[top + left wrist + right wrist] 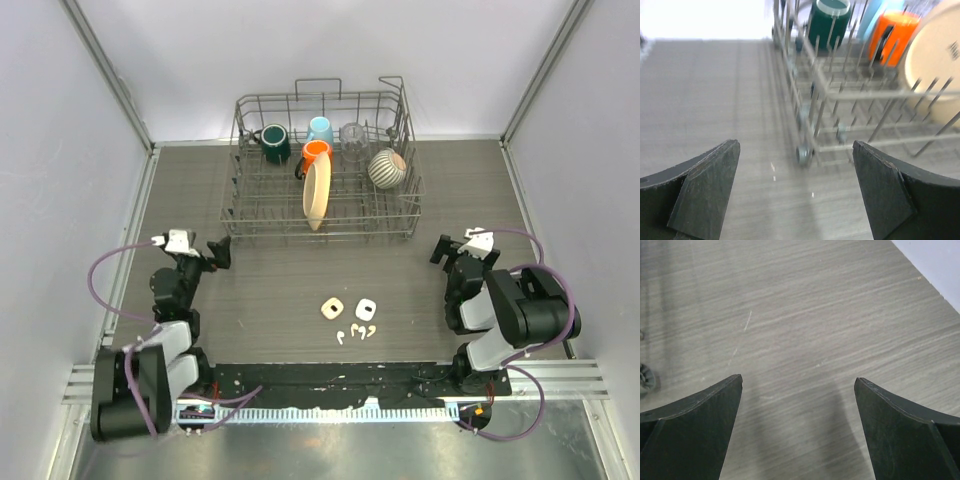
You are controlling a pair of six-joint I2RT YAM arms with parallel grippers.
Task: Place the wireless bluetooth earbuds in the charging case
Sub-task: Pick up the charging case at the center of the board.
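Your left pincer (220, 250) and right pincer (441, 249) hang wide open, empty. The earbuds (356, 329) lie loose on the worktop (270, 290) between them, toward the arm bases, just beside two charging cases (331, 308). They are likely featherlight and slick: pinch each gently across its stem.

A grey wood-grain worktop (260, 290) carries a wire dish rack (400, 215) that stands against the middle of its far edge. In the rack's far-left corner sits a dark green mug (275, 143). To the right of it along the back are a light blue cup (321, 128) and a clear glass (354, 135). An orange mug (315, 153) sits just in front of the blue cup, touching a cream dish (317, 192) standing on edge. A striped round vessel (386, 168) lies tipped at the rack's right end.
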